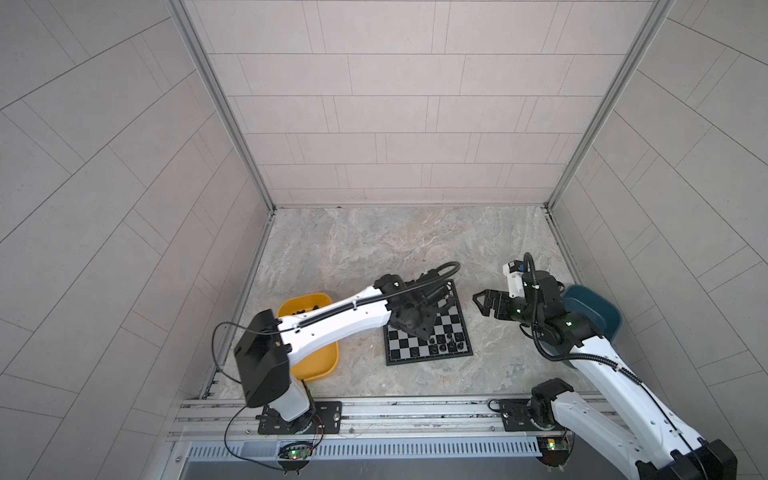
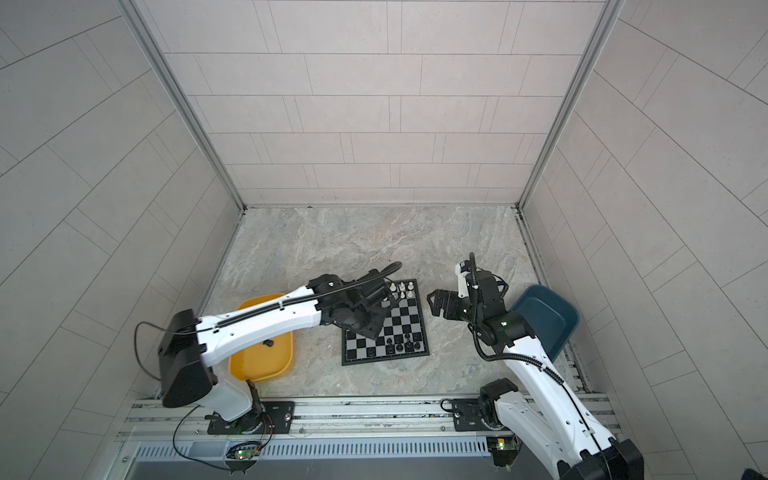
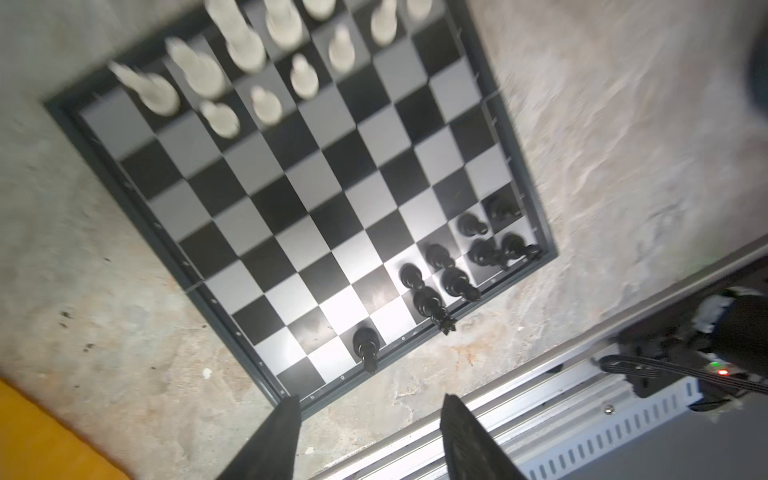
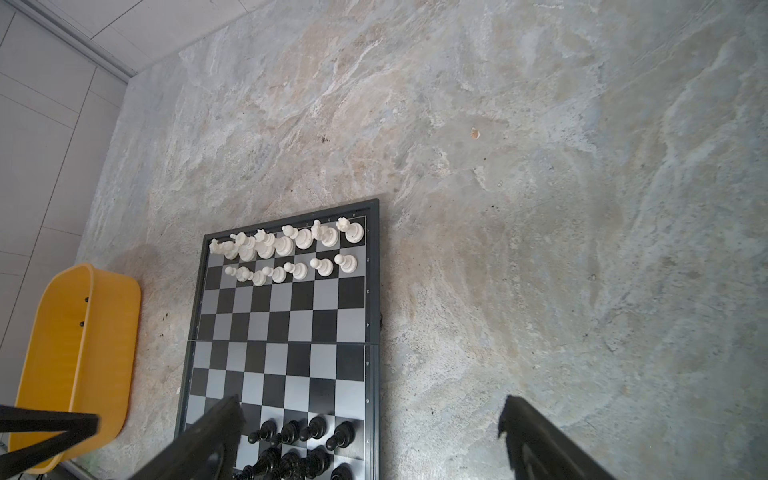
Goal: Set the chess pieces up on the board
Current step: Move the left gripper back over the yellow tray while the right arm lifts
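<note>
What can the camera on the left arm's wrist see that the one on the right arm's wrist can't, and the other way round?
Only the left wrist view: a metal rail, small green and red lights, and the left hand, open. Only the right wrist view: the tiled wall and the right hand, open. Both: the board, the white pieces, the black pieces and the yellow tray.
</note>
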